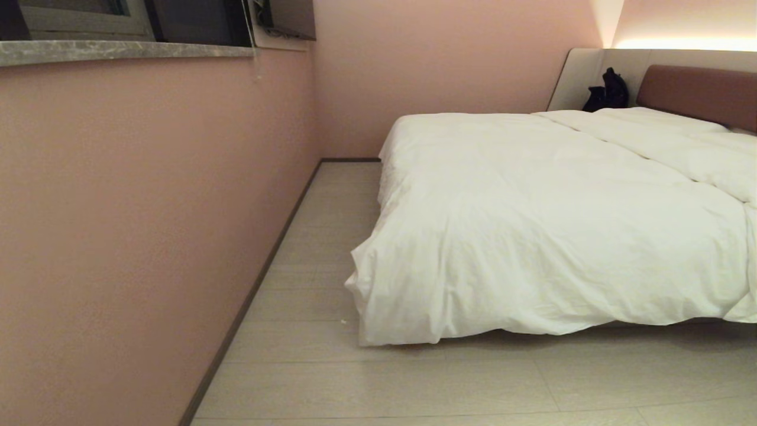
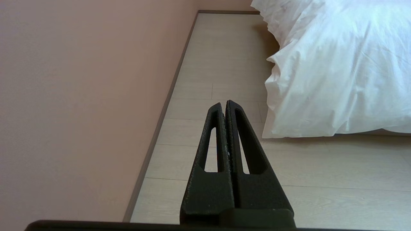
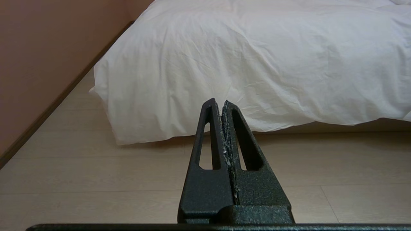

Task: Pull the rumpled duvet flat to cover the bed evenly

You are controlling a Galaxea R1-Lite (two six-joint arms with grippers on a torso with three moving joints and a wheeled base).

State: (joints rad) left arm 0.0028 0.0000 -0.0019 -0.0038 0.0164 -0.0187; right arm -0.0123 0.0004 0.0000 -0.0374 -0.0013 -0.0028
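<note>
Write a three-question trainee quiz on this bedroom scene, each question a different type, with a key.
1. True or false: the left tool is gripping the duvet.
2. Multiple choice: the dark object at the head of the bed is
A. lying on the floor
B. propped against the beige panel beside the headboard
C. hanging on the pink wall
3. Fill in: at the near left corner the duvet hangs down almost to the ____.

Key
1. False: both the left tool and the right tool are shut, hold nothing and are short of the duvet.
2. B
3. floor
</note>
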